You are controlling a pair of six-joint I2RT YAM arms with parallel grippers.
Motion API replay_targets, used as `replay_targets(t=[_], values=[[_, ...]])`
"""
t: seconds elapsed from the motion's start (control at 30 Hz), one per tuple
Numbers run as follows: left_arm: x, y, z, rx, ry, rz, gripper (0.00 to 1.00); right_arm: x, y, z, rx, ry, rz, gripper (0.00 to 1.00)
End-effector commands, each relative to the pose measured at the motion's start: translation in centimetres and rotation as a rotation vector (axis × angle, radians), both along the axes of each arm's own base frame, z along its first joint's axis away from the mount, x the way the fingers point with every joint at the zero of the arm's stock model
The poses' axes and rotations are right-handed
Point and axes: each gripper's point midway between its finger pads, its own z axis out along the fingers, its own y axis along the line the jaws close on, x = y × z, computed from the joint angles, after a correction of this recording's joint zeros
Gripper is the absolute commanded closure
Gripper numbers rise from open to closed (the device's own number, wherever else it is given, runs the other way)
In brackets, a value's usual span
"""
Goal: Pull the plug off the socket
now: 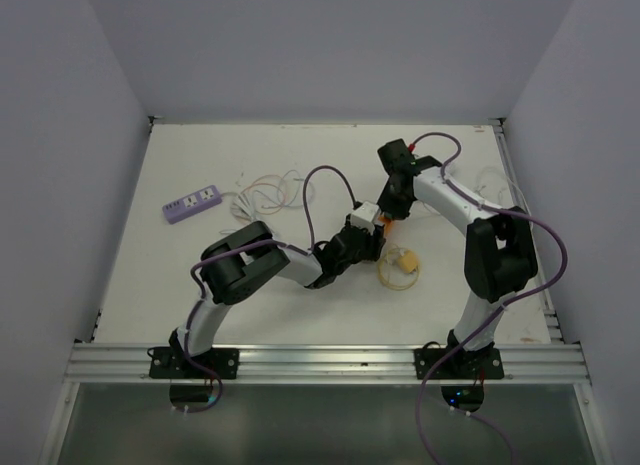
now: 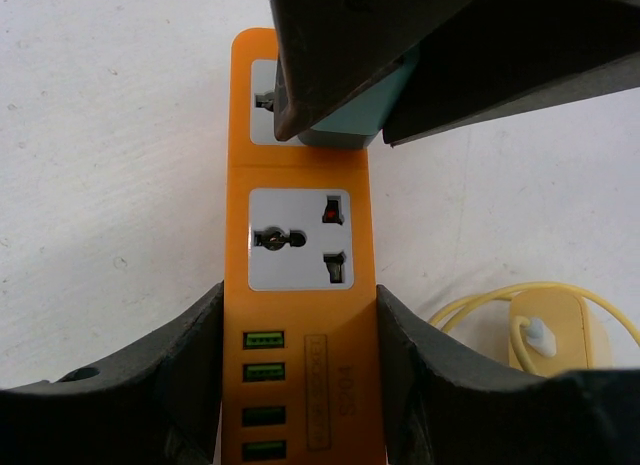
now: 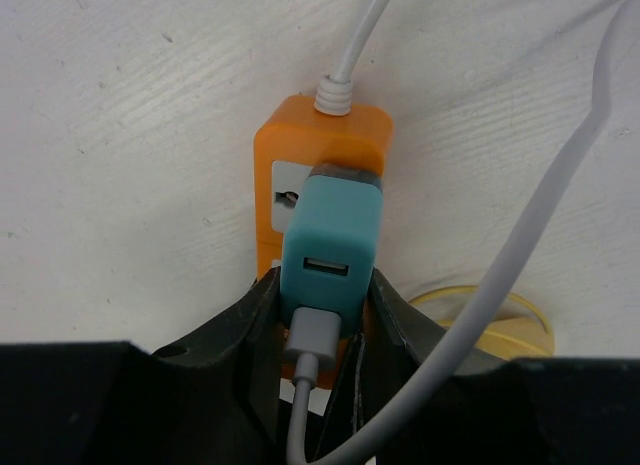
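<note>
Teal plug (image 3: 330,240) stands in the end socket of an orange power strip (image 2: 300,170) on the table (image 1: 170,265), the right hand (image 3: 325,295) clamped on its sides and the left hand (image 2: 298,315) clamped on the strip.

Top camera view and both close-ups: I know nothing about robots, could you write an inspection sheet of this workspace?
Surface: white table, scuffed.
Job's things: teal plug seated in the end socket of the orange power strip; not yet pulled.
Clutter: purple power strip far left; yellow coiled cord beside the orange strip.
Grippers: left gripper clamps the orange strip's sides; right gripper grips the plug.
Cables: grey cable leaves the plug; white cord leaves the strip; purple cables loop over the arms.
Surroundings: plain walls; metal rail at near edge.
</note>
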Motion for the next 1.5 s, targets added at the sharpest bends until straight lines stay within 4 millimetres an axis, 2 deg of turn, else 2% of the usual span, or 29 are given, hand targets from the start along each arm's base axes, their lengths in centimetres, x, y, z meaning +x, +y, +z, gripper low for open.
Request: replay_targets(t=[0.0, 0.17, 0.27, 0.3, 0.43, 0.57, 0.73, 1.03, 1.3, 1.4, 1.47], values=[[-3.2, 5.4, -10.1, 0.256, 0.249, 0.064, 1.00, 2.5, 3.2, 8.4, 0.187, -0.179, -0.005, 1.00], [-2.9, 5.8, -10.3, 0.287, 0.244, 0.084, 1.00, 2.3, 2.6, 8.6, 0.148, -0.153, -0.021, 1.00], [-2.7, 6.0, -10.1, 0.330, 0.223, 0.100, 1.00, 2.3, 2.3, 7.5, 0.110, -0.104, -0.015, 1.00], [-2.6, 5.8, -9.8, 0.335, 0.213, 0.103, 1.00, 1.9, 2.1, 6.4, 0.087, -0.062, -0.018, 1.00], [-2.6, 5.9, -9.1, 0.358, 0.186, 0.112, 1.00, 1.3, 1.7, 4.2, 0.063, -0.025, -0.022, 1.00], [-2.4, 6.2, -8.9, 0.371, 0.177, 0.118, 1.00, 1.2, 2.4, 2.5, 0.081, 0.023, 0.002, 1.00], [-2.3, 5.8, -8.5, 0.392, 0.173, 0.106, 1.00, 0.7, 3.0, 1.4, 0.064, 0.063, 0.025, 1.00], [-3.0, 5.1, -9.9, 0.418, 0.211, 0.078, 1.00, 1.9, 3.3, 4.2, 0.011, 0.014, 0.062, 1.00], [-3.0, 4.9, -9.9, 0.421, 0.216, 0.071, 1.00, 0.9, 4.6, 2.0, -0.044, 0.099, 0.131, 1.00], [-3.0, 5.1, -9.8, 0.425, 0.214, 0.080, 1.00, 0.7, 5.0, 1.7, -0.031, 0.103, 0.138, 1.00], [-3.1, 5.3, -9.6, 0.418, 0.211, 0.085, 1.00, 1.2, 4.5, 2.5, -0.041, 0.070, 0.124, 1.00]])
